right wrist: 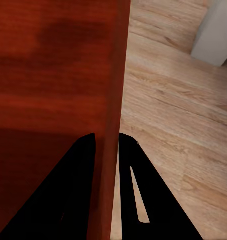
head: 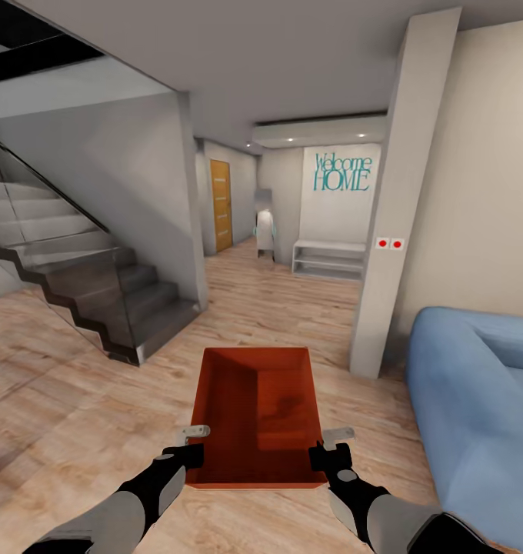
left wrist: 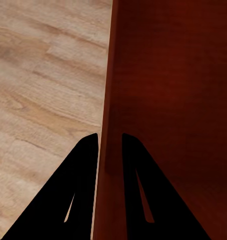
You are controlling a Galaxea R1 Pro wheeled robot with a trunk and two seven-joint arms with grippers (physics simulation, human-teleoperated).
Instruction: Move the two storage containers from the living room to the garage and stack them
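Left of the storage container (head: 258,415), the staircase (head: 100,292) climbs away over light wood planks (head: 54,385), and nearer the camera the left gripper (head: 193,433) is pinched onto the bin's left wall; the left wrist view shows one finger (left wrist: 78,190) outside that wall and the other inside, closed down on the thin edge. The container itself hangs between the two arms, open side up, empty, its long axis pointing toward the hallway with the "Welcome HOME" lettering (head: 342,171). On its right wall the right gripper (head: 338,435) holds in the same manner, fingers (right wrist: 136,195) straddling the rim and narrowed onto it. Right of the bin stand a pale pillar (head: 400,192) and a blue sofa (head: 477,400). Judging by its thin plain walls and lack of a lid, the bin is probably light but somewhat flexible, and smooth enough to slip if squeezed unevenly. Holding both long walls near the closer end, as now, looks sensible, though the far end could dip; level, matched arm motion would matter on the way to the garage.
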